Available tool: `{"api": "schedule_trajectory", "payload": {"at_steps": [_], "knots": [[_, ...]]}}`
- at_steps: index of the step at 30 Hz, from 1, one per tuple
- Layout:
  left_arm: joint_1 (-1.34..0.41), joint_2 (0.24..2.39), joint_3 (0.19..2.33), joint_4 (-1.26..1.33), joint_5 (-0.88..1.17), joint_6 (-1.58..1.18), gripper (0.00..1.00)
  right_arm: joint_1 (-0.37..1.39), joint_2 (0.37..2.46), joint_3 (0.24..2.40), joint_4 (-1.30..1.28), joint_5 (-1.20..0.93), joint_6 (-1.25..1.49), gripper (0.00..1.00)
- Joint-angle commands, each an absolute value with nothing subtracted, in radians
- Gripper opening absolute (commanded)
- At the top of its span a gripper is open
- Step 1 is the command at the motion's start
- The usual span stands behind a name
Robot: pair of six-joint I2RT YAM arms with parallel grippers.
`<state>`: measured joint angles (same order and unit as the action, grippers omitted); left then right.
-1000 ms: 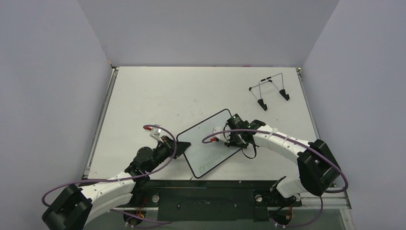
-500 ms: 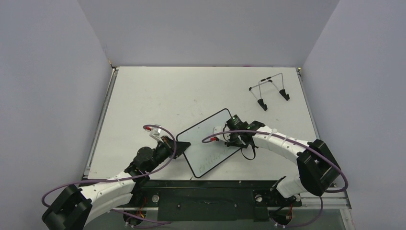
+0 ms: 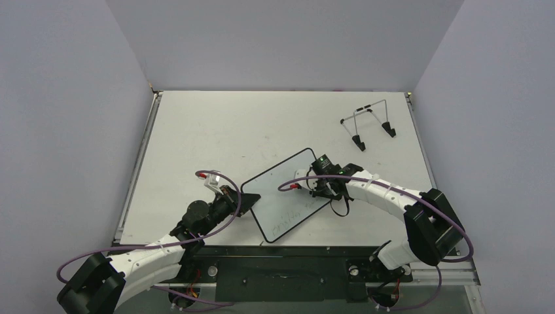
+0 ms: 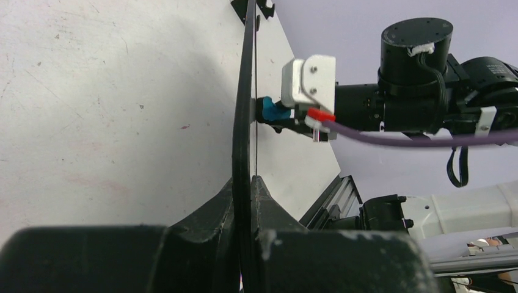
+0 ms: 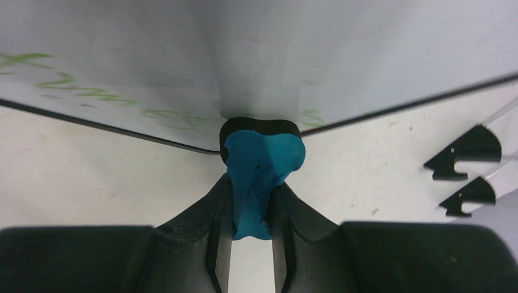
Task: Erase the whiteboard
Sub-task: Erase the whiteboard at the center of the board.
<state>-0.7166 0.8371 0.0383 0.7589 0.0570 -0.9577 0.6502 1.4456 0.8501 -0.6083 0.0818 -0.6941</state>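
The left gripper (image 4: 247, 198) is clamped on the left edge of the small flat white board with a thin black rim (image 3: 283, 193). The board is held up slantwise over the near middle of the pale table (image 3: 216, 124), between the two arms. It looks light, thin and stiff, with a slick face. I judge a rim pinch like this the right place to hold it, though it could pivot under a hard push. Its back does not lie flat on the table. Faint green handwriting (image 3: 290, 220) shows along its near part. At the board's right edge the right gripper (image 5: 251, 184) is closed on a small blue bone-shaped eraser (image 5: 262, 152), whose head presses the board's face beside the rim. The thin wire stand with black feet (image 3: 368, 122) stands well apart, at far right.
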Motion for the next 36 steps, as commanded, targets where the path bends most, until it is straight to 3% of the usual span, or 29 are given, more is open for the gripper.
{"api": "schedule_trajectory", "payload": {"at_steps": [1, 5, 8, 16, 25, 36], "knots": [[-0.715, 0.837, 0.071, 0.927, 0.090, -0.977, 0.00, 0.752, 1.432, 0.842, -0.684, -0.052, -0.764, 0.00], [-0.715, 0.812, 0.060, 0.911, 0.083, -0.978, 0.00, 0.705, 1.445, 0.855, -0.596, 0.086, -0.697, 0.00], [-0.715, 0.793, 0.053, 0.897, 0.076, -0.972, 0.00, 0.595, 1.384, 0.847, -0.539, 0.076, -0.664, 0.00], [-0.704, 0.824, 0.074, 0.886, 0.120, -0.956, 0.00, 0.498, 1.135, 0.769, -0.549, -0.292, -0.918, 0.00], [-0.697, 0.849, 0.095, 0.870, 0.144, -0.943, 0.00, 0.493, 1.270, 0.806, -0.599, -0.259, -1.202, 0.00], [-0.694, 0.862, 0.099, 0.876, 0.159, -0.938, 0.00, 0.516, 1.248, 0.627, -0.553, -0.137, -1.311, 0.00]]}}
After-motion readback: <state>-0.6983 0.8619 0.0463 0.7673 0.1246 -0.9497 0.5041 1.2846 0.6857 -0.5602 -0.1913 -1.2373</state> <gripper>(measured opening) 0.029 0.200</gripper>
